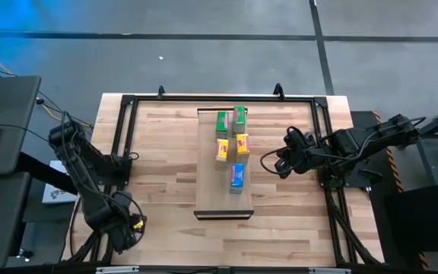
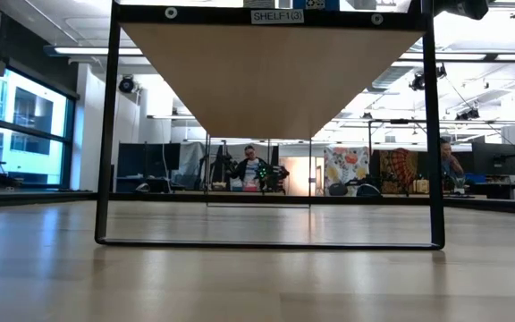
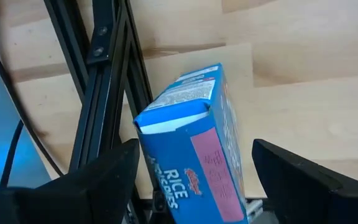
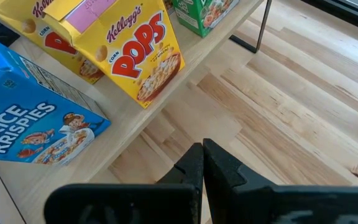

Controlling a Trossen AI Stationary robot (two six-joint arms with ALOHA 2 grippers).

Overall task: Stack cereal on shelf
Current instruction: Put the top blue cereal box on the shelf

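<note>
- On the shelf [image 1: 220,199], in the middle of the tabletop [image 1: 158,152], five cereal boxes stand close together: two green boxes [image 1: 231,122] at the far end, two yellow boxes [image 1: 233,146] just before them, and one blue box [image 1: 238,177] nearest the front.
- The right wrist view shows the yellow Corn Pops box [image 4: 143,46], the blue Rice Krispies box [image 4: 30,127] beside it and a green box [image 4: 201,14] farther along the same board.
- The sixth box, a second blue Rice Krispies box [image 3: 194,155], is held by the left gripper [image 3: 194,180] at the front-left corner of the tabletop, beside the dark frame [image 3: 101,81]; its jaws are spread to the width of the box and clamp it from both sides.
- The right gripper [image 1: 280,164] hangs over the tabletop just to the right of the shelf, touching nothing; its jaws are pressed together with no gap.
- The tabletop is striped light wood with a black frame around it.
- In the low view the shelf stands on a thin black frame [image 2: 105,134] with a label reading SHELF1(3), and a person [image 2: 250,168] sits in the room far behind.
</note>
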